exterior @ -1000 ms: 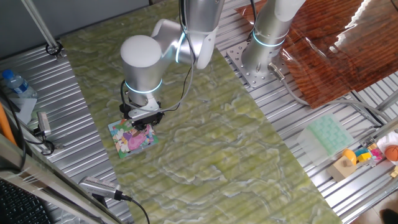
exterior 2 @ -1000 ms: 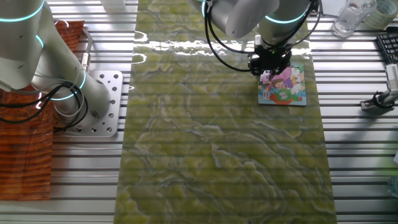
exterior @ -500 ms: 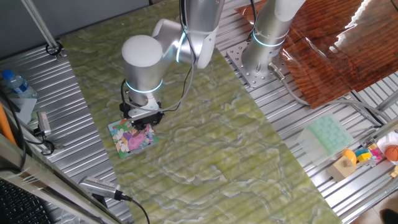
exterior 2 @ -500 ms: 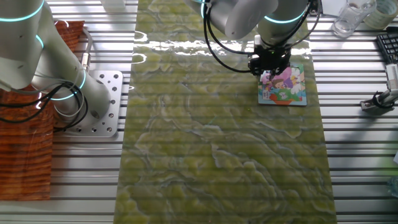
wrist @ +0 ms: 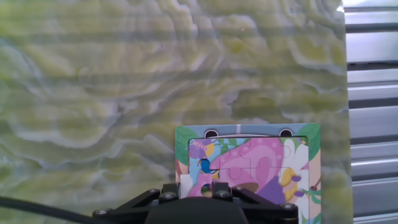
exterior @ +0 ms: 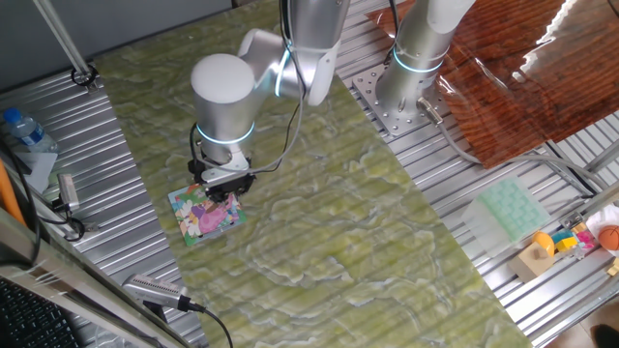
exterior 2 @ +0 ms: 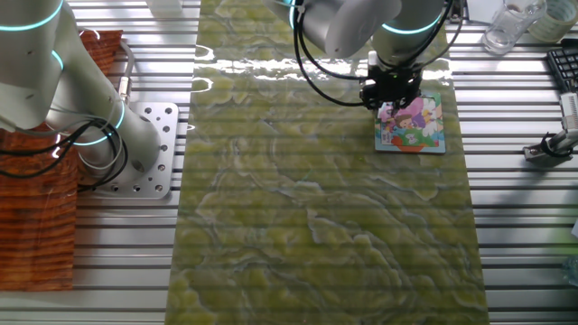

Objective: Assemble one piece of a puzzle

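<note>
Gripper low over puzzle; opening and hold cannot be told; risk: piece, unseen, misaligned, may jam or shift board.

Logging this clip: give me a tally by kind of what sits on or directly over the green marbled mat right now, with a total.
Puzzle boards: 1, the puzzle, teal-bordered, near the mat's edge.
Grippers: 1, the gripper, low over one corner of the puzzle; its jaws cannot be made out.
Loose pieces: 0 visible.
Total: 2

Glossy puzzle; marbled green mat; ribbed metal table.
</note>
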Robot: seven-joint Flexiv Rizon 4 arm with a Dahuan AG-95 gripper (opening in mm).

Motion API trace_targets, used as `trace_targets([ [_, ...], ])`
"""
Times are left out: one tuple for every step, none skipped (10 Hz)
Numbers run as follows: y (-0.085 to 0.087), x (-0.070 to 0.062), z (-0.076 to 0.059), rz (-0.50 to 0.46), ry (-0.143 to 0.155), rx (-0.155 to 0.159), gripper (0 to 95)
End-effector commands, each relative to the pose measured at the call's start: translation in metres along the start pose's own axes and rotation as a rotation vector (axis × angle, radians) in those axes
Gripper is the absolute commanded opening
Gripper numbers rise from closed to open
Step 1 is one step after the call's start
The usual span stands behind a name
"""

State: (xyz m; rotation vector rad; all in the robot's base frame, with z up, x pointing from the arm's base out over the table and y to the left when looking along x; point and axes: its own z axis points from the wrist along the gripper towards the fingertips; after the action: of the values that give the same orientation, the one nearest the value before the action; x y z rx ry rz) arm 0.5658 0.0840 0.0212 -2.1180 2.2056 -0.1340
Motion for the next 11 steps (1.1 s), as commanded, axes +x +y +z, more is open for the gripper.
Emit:
trace_targets([
  [-0.0011,0.0001,0.0004,0.01,-0.002,0.002,0.0],
  [-0.0012,0.0,0.0005,0.012,-0.002,0.001,0.0],
  [-0.0012,-0.0001,0.0005,0.017,0.001,0.002,0.0],
  [-0.0013,-0.0003,0.0007,0.01,0.005,0.005,0.0],
  [-0.0014,-0.0005,0.0008,0.007,0.003,0.005,0.0],
  [-0.0016,-0.0009,0.001,-0.003,0.008,0.01,0.0],
  [-0.0015,-0.0009,0.001,-0.012,0.011,0.021,0.0],
  [-0.0015,-0.0009,0.001,-0.01,0.01,0.024,0.0],
  [-0.0016,-0.0009,0.001,-0.006,0.009,0.027,0.0],
  [-0.0016,-0.001,0.001,-0.007,0.008,0.028,0.0],
  [-0.0016,-0.001,0.001,-0.01,0.008,0.029,0.0],
])
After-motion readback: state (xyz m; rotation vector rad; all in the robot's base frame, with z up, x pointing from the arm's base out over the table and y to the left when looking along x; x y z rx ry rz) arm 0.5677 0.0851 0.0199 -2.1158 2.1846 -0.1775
